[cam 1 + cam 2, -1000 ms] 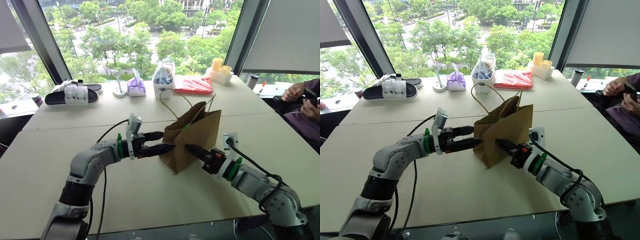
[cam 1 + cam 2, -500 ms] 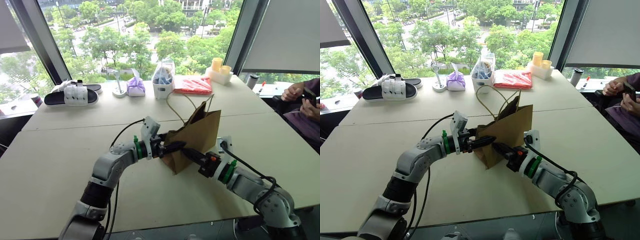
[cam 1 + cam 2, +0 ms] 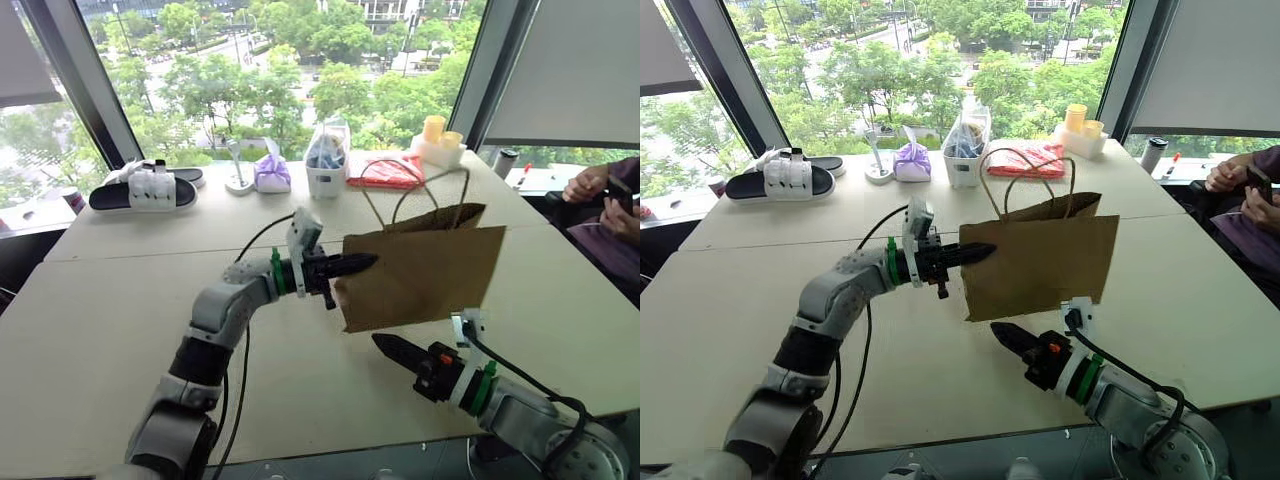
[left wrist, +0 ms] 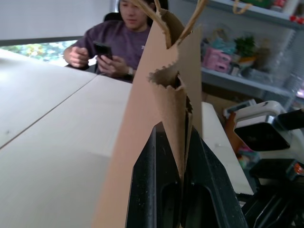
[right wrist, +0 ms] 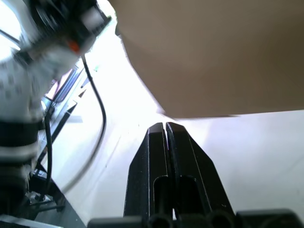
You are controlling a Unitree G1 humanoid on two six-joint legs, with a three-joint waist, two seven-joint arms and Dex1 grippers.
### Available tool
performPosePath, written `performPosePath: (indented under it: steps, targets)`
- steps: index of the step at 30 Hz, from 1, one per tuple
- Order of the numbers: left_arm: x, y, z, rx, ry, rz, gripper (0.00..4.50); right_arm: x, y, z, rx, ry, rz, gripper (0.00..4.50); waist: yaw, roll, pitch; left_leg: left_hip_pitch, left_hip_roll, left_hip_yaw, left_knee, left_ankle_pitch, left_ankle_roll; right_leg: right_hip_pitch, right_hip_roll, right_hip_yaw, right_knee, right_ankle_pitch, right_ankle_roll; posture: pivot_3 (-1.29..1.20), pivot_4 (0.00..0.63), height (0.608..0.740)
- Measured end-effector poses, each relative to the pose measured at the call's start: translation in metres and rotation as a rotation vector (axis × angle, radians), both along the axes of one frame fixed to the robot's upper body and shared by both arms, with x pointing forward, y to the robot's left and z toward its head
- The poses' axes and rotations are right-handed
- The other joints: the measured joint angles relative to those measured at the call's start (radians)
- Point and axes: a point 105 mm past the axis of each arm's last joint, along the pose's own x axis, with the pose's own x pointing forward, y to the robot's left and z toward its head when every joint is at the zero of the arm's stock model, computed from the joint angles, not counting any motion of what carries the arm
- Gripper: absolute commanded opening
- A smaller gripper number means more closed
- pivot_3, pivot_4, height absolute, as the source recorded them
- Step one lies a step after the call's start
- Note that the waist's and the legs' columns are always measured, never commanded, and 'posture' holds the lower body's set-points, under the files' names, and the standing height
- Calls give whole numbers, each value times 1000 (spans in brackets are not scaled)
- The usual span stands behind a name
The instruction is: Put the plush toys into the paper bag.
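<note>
- The plain brown kraft paper bag (image 3: pixel 420 275) with two tan twisted-cord loop handles now hangs clear of the pale beige table (image 3: pixel 100 330); a second ago it stood crumpled on the tabletop between both arms.
- The left gripper (image 3: pixel 352 264), which stood wide open a second ago, has clamped its black fingers (image 4: pixel 156 190) on the bag's side edge near the rim and lifted it; the left wrist view shows the paper fold pinched between them.
- The right gripper (image 3: pixel 385 345) has drawn back from the bag's side and sits low, below the bag and apart from it, fingers (image 5: pixel 166 152) pressed together on nothing.
- In my judgement the bag is being raised and straightened, so that its mouth opens upward for loading.
- Neither plush toy can be made out on the table; whether one already lies inside the bag cannot be told.
- Count: one paper bag, two grippers.
- Along the far edge by the window are two black-and-white slippers (image 3: pixel 145 188), one purple cloth bundle (image 3: pixel 272 173), one white container with a clear plastic bag (image 3: pixel 327 158), one red packet (image 3: pixel 385 170) and two yellow cups (image 3: pixel 442 135).
- One seated person (image 3: pixel 610 210) holds a phone at the right edge.
</note>
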Motion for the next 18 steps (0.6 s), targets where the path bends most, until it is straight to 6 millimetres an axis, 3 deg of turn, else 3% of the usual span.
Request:
performPosePath:
  steps: [2,6,7,9,16,18]
  targets:
    - [12,2,-1,61,-40,-28,19,-5,0,-4,-16,15,10,0,1,0,0,0,0,0,0,0,0,1,0,0,-1,0,0,0,150,740]
    - [38,3,-26,152,-23,-21,19,-13,1,-5,-31,18,16,0,4,-1,0,0,0,0,1,0,1,1,0,-1,-1,0,0,0,150,740]
    - [42,3,-30,162,-18,-17,264,-14,1,-6,-34,23,14,0,3,-1,1,0,0,-1,1,0,1,1,0,-1,-1,0,0,0,150,740]
    - [46,2,-35,184,-13,-22,905,-18,1,-8,-42,30,0,0,3,-2,1,-1,0,-1,1,-1,1,1,0,-1,-1,0,0,0,150,740]
    - [49,3,-51,190,25,-16,4419,-23,-2,-8,-53,28,-23,0,-1,-2,1,0,0,-1,1,-1,1,1,0,-1,0,0,1,0,150,740]
    - [52,7,-48,183,13,7,4470,-21,-4,-4,-59,7,-28,0,-2,-2,1,0,0,-1,1,-1,1,1,0,-1,0,0,1,0,150,740]
